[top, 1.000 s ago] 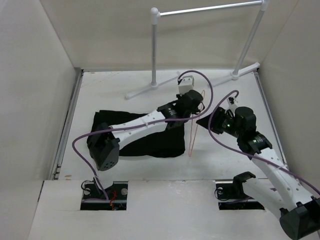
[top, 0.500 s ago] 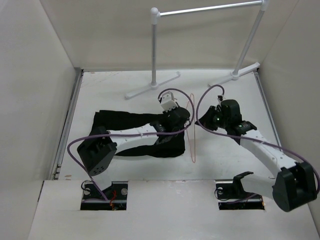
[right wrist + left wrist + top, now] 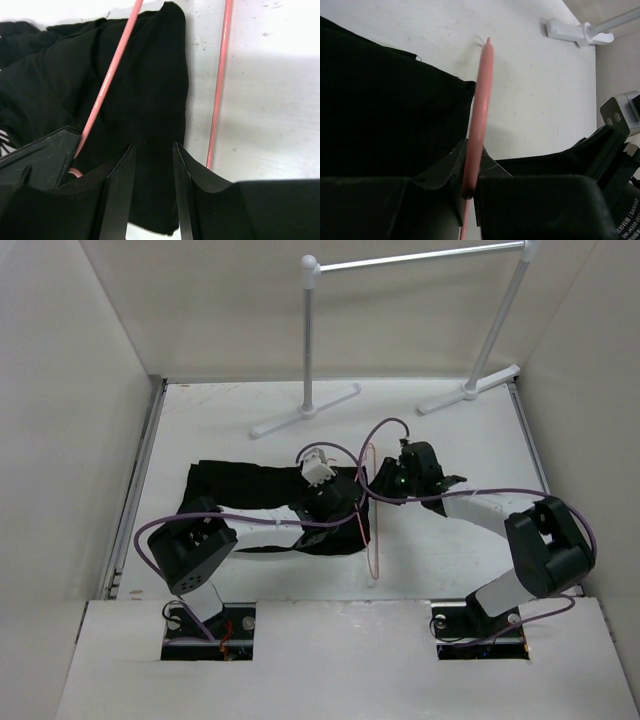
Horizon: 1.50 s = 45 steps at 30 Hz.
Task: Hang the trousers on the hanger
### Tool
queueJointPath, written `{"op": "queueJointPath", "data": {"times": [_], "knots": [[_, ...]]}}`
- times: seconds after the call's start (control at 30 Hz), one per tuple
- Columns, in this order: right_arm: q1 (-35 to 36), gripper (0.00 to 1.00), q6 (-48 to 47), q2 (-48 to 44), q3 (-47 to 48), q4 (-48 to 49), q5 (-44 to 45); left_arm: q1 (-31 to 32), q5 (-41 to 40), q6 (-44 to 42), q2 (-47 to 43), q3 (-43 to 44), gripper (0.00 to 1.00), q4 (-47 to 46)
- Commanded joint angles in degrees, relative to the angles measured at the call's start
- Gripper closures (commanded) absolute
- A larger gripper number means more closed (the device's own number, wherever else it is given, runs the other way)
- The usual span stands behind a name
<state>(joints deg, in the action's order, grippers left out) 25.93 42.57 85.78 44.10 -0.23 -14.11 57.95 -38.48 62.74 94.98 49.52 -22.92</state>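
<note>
The black trousers [image 3: 250,490] lie spread on the table, left of centre. The pink-red wire hanger [image 3: 373,525] stands at their right edge. My left gripper [image 3: 352,508] reaches over the trousers and is shut on the hanger wire [image 3: 479,110], with black cloth [image 3: 385,100] to its left. My right gripper [image 3: 382,483] is just right of the hanger. In the right wrist view it [image 3: 152,147] is open, with its fingers low over the trousers' end [image 3: 150,90]. Two hanger wires [image 3: 220,85] cross that view.
The white-and-grey garment rail [image 3: 400,260] stands at the back, its feet [image 3: 300,412] on the table. One foot also shows in the left wrist view [image 3: 575,32]. White walls enclose the left, right and back sides. Purple cables loop above both wrists.
My left gripper has pulled back toward the near side with the hanger. My right gripper has swung left and now sits by the hanger over the trousers' right edge.
</note>
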Motion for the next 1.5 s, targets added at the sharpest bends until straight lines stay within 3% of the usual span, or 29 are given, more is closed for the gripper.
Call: {"op": "queueJointPath", "data": {"times": [0.0, 0.33, 0.43, 0.57, 0.63, 0.87, 1.03, 1.23, 1.47], "knots": [[1.3, 0.58, 0.2, 2.3, 2.0, 5.7, 1.4, -0.9, -1.7, 1.3, -2.3, -2.1, 1.00, -5.3], [3.5, 0.47, 0.6, 8.2, -0.1, 8.3, 4.3, -0.6, -1.7, 1.7, -0.5, -3.9, 1.00, -5.6], [4.7, 0.52, 1.4, 9.6, -0.2, 9.4, 3.6, -0.8, -1.6, 1.7, -0.2, -4.0, 1.00, -5.2], [5.0, 0.83, 3.7, 10.7, 0.3, 10.5, 1.6, -1.3, -1.4, 1.7, -0.3, -5.0, 1.00, -5.1], [4.7, 0.90, 5.0, 8.1, -0.1, 10.6, 1.8, -2.1, -1.3, 1.4, -1.5, -5.9, 1.00, -4.4], [-2.7, 0.90, 3.3, -4.7, -0.9, 3.8, 0.8, -9.3, -0.5, -1.2, -13.0, -14.7, 1.00, 0.3], [-7.9, 0.91, 1.9, -12.4, -5.6, 0.8, 0.8, -16.1, 3.1, -8.7, -24.3, -20.5, 1.00, 5.9], [-11.4, 0.86, 2.4, -13.4, -8.8, -0.4, 2.8, -21.1, 6.0, -13.3, -35.5, -22.3, 0.99, 13.9], [-9.7, 0.79, 2.5, -6.8, -6.6, 1.4, 3.0, -14.6, 6.9, -13.3, -32.5, -15.3, 0.99, 13.1]]}}
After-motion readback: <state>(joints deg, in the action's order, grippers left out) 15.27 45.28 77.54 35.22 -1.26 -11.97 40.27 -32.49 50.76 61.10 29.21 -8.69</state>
